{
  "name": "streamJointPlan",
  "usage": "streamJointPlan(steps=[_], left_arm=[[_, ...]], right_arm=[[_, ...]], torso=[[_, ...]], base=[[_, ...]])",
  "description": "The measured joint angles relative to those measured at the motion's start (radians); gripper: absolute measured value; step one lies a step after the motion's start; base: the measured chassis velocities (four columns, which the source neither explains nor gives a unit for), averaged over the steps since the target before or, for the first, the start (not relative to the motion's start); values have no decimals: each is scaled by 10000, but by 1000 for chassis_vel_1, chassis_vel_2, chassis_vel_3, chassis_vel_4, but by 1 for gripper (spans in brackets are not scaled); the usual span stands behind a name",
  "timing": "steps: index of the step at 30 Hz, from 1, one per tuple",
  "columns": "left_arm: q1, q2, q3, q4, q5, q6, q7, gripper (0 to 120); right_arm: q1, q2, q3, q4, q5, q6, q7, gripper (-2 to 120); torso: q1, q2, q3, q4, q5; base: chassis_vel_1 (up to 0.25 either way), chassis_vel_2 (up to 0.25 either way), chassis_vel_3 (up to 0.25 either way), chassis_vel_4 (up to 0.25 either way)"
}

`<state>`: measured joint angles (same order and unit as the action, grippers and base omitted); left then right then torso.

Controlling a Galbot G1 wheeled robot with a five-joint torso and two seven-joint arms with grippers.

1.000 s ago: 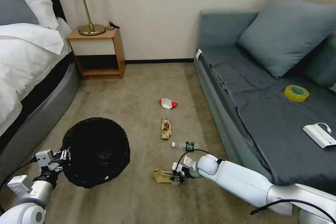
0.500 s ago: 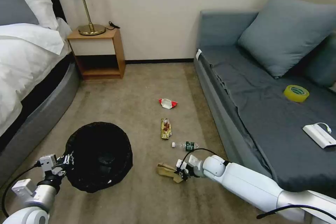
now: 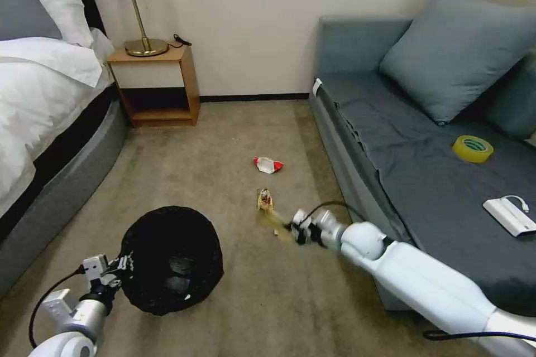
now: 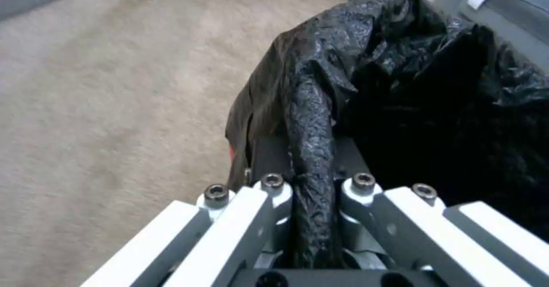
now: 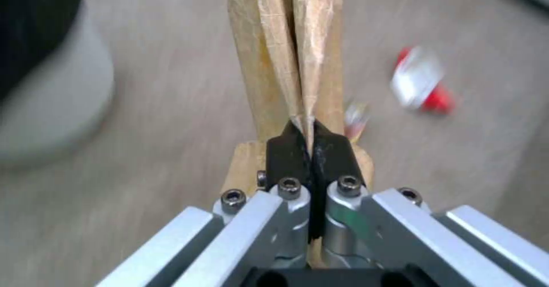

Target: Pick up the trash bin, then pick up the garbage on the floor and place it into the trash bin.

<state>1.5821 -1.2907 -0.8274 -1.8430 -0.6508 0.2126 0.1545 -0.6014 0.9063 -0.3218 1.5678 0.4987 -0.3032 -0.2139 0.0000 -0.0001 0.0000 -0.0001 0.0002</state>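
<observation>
Two grippers busy. Left gripper (image 3: 124, 264) pinches rim of round trash bin with glossy black plastic liner (image 3: 173, 259), bin at lower left over beige carpet floor (image 3: 223, 139). Right gripper (image 3: 294, 227) pressed together on crumpled brown paper bag (image 5: 294, 59), held above carpet. Yellow-brown snack wrapper (image 3: 265, 198) just beyond bag; red-and-white wrapper (image 3: 267, 164) farther off.

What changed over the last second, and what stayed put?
The right gripper, shut on the brown paper bag, lifted it off the carpet and swung it farther from the robot, over where the bottle lay. The left gripper, still clamped on the trash bin, carried it nearer the robot and rightward. The red-and-white wrapper and snack wrapper stayed.
</observation>
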Motion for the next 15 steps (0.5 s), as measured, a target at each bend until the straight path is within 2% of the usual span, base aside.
streamJointPlan(steps=[3, 5, 10, 12, 15], left_arm=[[-138, 5, 283, 34, -24, 128, -95, 5], [-328, -19, 655, 20, 10, 245, -194, 5], [-473, -100, 903, -72, 164, 343, -250, 5], [-538, -132, 995, -161, 255, 397, -262, 5], [-541, -140, 1059, -317, 269, 467, -259, 5]], right_arm=[[111, -79, 211, 760, 482, 138, 215, 0], [322, -205, 118, 1915, 1241, 219, 525, 0], [522, -262, -347, 2929, 1936, 212, 970, 0], [593, -196, -965, 3579, 2235, 127, 1422, 0], [459, 58, -1644, 3826, 2197, 82, 1641, 0]], torso=[[0, 0, 0, 1, -1], [0, 1, 0, 0, -2], [0, 0, -1, 1, -2], [0, 2, -1, 0, -5], [0, 2, 0, 1, -2]], base=[[0, 0, 0, 0], [0, 0, 0, 0], [0, 0, 0, 0], [0, 0, 0, 0], [0, 0, 0, 0]])
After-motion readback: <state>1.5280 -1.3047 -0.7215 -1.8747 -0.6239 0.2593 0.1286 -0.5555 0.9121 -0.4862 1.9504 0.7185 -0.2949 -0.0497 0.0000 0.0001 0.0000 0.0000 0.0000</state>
